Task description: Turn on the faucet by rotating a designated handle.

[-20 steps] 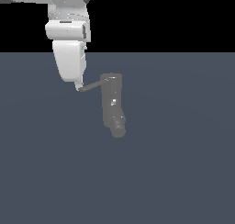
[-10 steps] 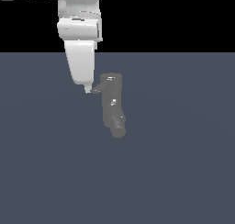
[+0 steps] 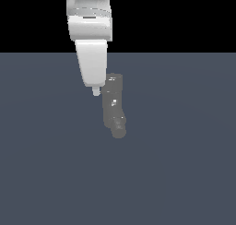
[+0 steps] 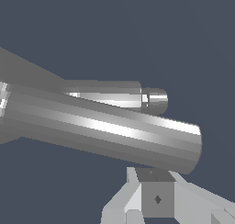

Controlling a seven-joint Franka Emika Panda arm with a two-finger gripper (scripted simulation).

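Observation:
The faucet (image 3: 113,99) is a dark grey upright cylinder with a stubby spout (image 3: 119,130) at its lower end. My gripper (image 3: 96,92) hangs from the white arm, right against the cylinder's top on the exterior view's left, fingers together with nothing held. The handle is hard to make out against the cylinder in that view. In the wrist view the handle (image 4: 114,129) is a thick shiny light-grey rod lying just beyond my gripper (image 4: 153,172). I cannot tell whether they touch. The faucet (image 4: 110,93) and its rounded spout (image 4: 155,100) lie past the rod.
The faucet stands on a flat blue-grey floor (image 3: 184,173) that fills the lower part of the exterior view. A black background lies beyond it. No other objects show.
My gripper has travelled toward the exterior view's right and now sits beside the cylinder's top. The handle, which stuck out to the left, has swung round and no longer shows there.

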